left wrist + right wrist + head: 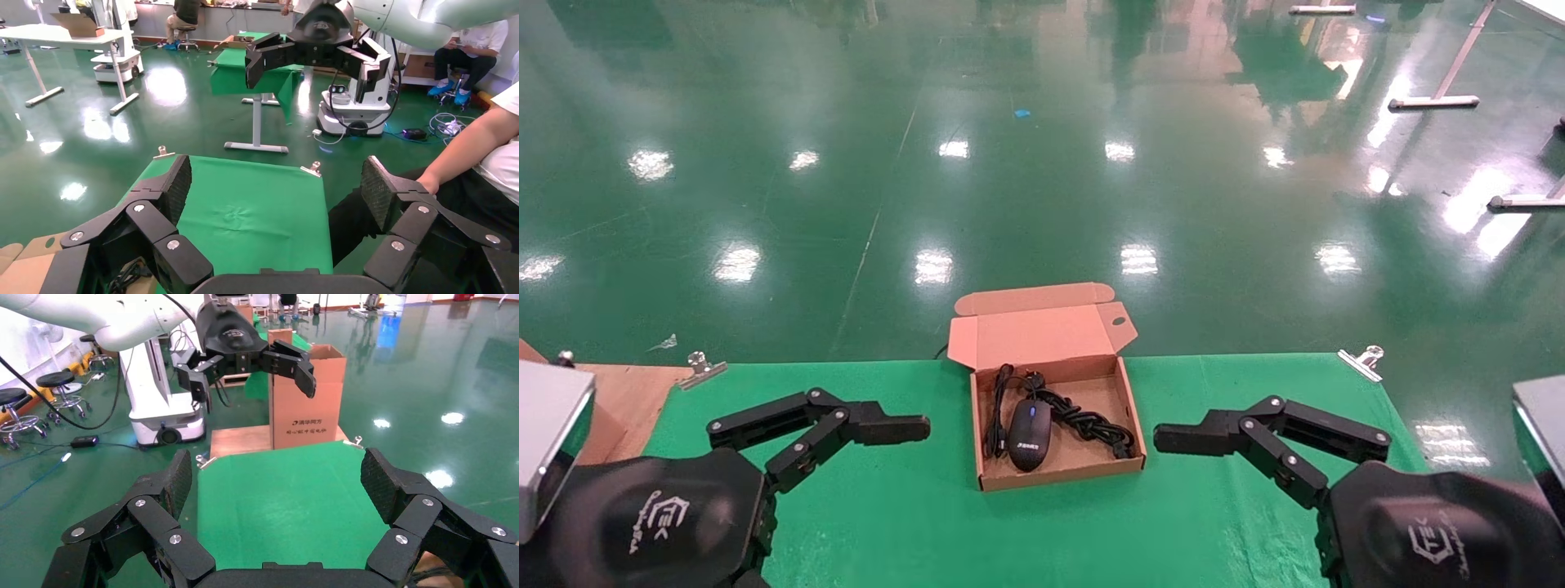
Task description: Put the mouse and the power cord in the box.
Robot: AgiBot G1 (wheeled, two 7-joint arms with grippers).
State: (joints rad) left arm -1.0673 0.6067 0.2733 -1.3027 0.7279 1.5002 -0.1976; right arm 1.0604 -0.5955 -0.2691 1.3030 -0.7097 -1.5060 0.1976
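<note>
While both the left gripper [903,425] and right gripper [1177,437] hang spread and empty, the box [1054,478] between their jaws holds mouse [1030,423] and power cord [1091,423]; a careless sweep could knock it.

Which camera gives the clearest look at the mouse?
The head view: the mouse lies fully visible inside the open box, beside the power cord. Neither wrist view shows the mouse; both look out over the green cloth.

box top: wide open, lid [1042,331] flipped back, so the way in from above is free
inside the box [1128,408]: mouse [1029,423] and power cord [1087,420] hog most of the floor
either side: bare green cloth [928,523]
</note>
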